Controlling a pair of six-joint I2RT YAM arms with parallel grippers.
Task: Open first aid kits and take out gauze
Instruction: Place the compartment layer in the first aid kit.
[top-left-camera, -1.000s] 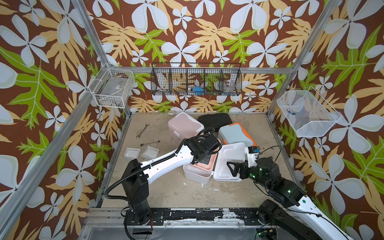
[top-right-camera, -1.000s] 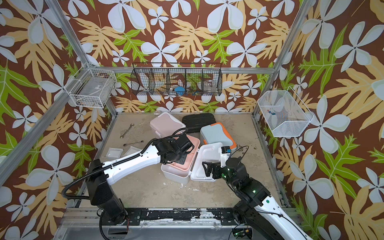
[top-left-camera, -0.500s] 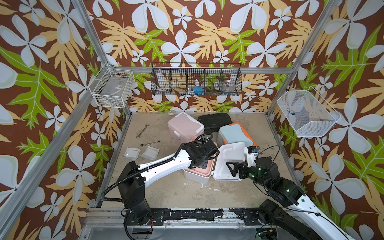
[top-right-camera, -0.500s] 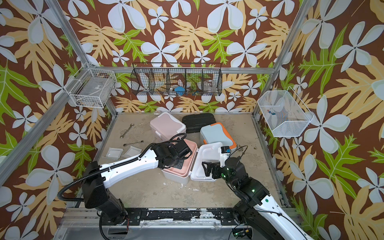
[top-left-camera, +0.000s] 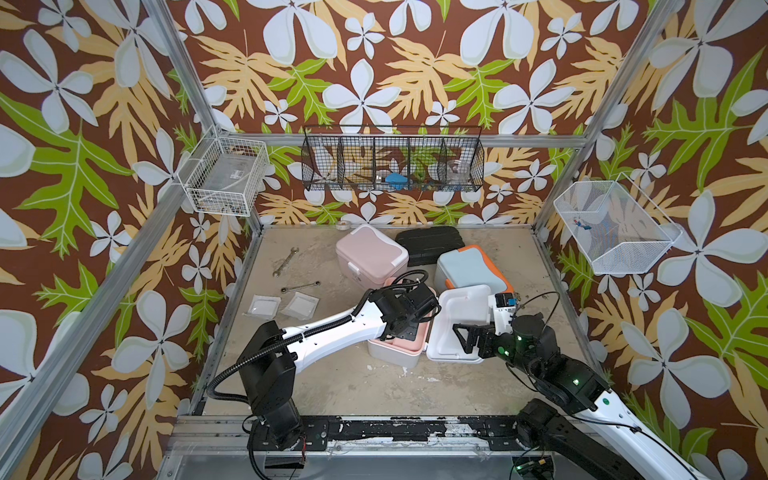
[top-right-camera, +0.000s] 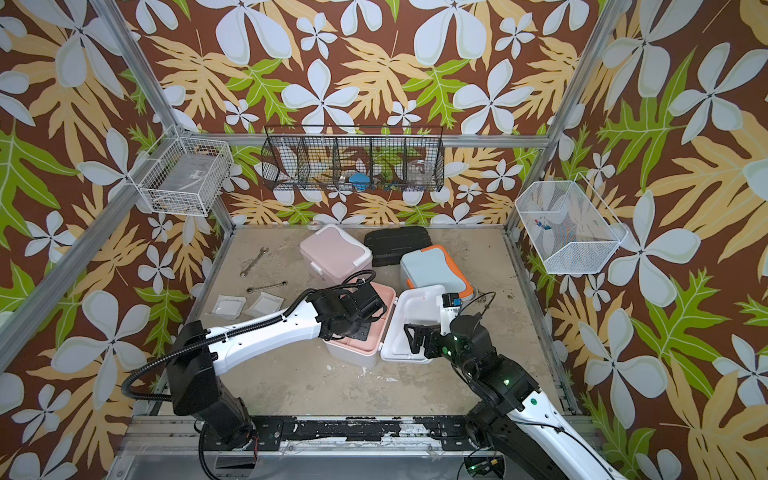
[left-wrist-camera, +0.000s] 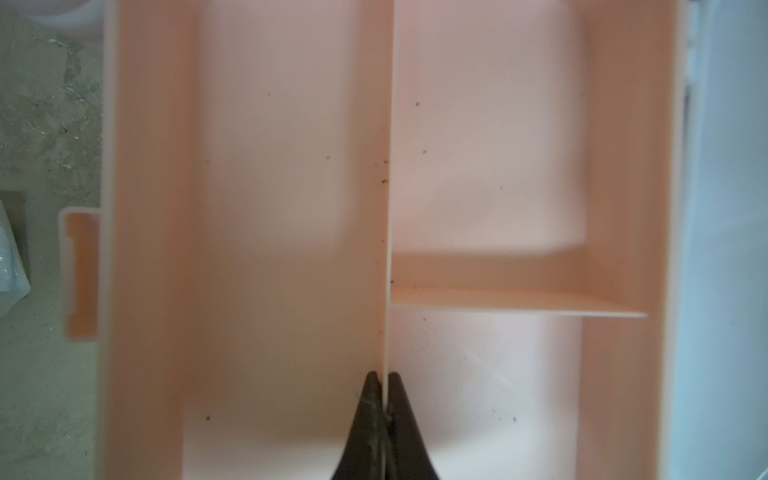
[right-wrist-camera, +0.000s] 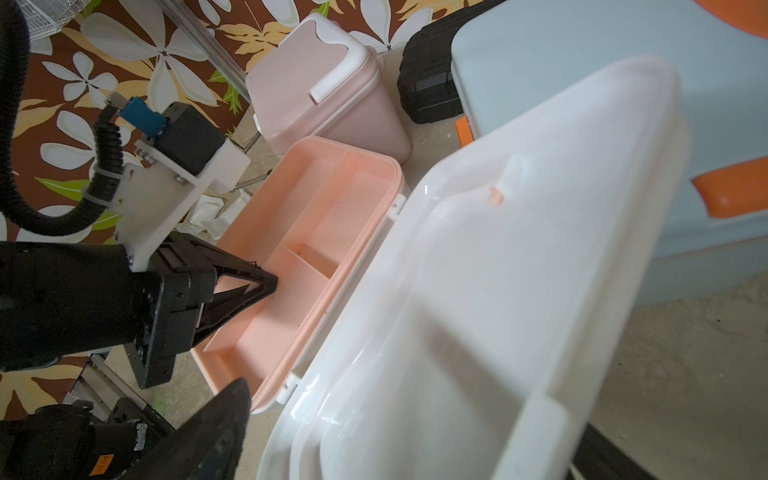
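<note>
Clear-wrapped square white gauze pads (top-left-camera: 263, 306) are seen at nine o'clock of the opened white-and-peach plastic first aid kit (top-left-camera: 461, 309). Its peach divided tray (left-wrist-camera: 291, 208) is pinched by the left gripper (left-wrist-camera: 384, 376), and the right gripper (top-left-camera: 467, 338) is spread wide by the lid. A release of the tray is judged due.

Both top views look down from high above the front edge of the table (top-left-camera: 353, 386), facing the back wall (top-left-camera: 395, 62), with the open kit (top-left-camera: 395, 358) (top-right-camera: 353, 356) near mid-frame. They share nearly the whole scene. The left wrist view looks straight down into that kit's tray (left-wrist-camera: 291, 208) from very close. The right wrist view looks low and close across the kit's lid (right-wrist-camera: 498, 311) toward the tray, which both wrist views share.
</note>
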